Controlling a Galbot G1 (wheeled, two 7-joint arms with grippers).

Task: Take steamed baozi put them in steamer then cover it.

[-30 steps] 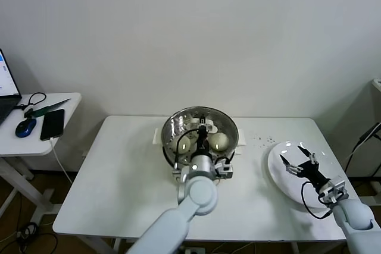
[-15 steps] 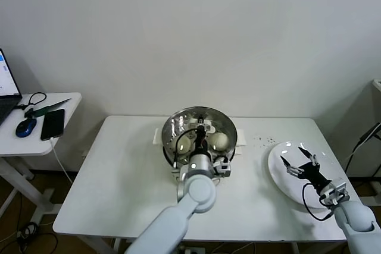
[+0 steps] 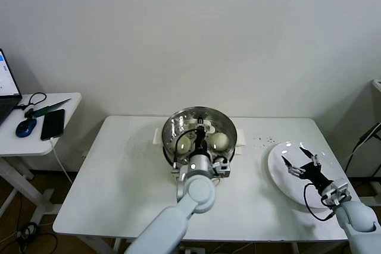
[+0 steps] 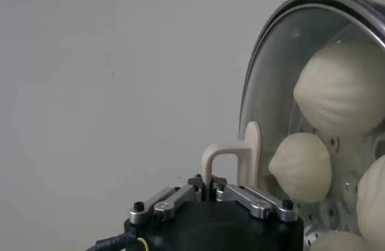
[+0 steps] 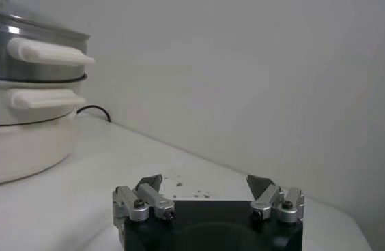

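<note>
The steel steamer [image 3: 172, 130] stands at the table's back middle on its white base. The clear glass cover [image 3: 202, 114] lies on it, and several cream-white baozi [image 3: 218, 141] show through the glass. My left gripper [image 3: 202, 129] is over the pot, shut on the cover's white bar handle [image 4: 233, 159]. The left wrist view shows the cover's rim [image 4: 329, 13] and the baozi [image 4: 343, 76] behind the glass. My right gripper [image 3: 302, 160] is open and empty over the white plate [image 3: 280, 176] at the right. The right wrist view shows the steamer [image 5: 15, 68] to the side.
A side table at the left holds a phone [image 3: 52, 124], a mouse [image 3: 25, 127] and a laptop corner. Dark specks [image 3: 262, 141] lie on the table between the steamer and the plate. The table's front edge [image 3: 119, 230] is near.
The cover and the left gripper have shifted slightly; the right arm has barely moved.
</note>
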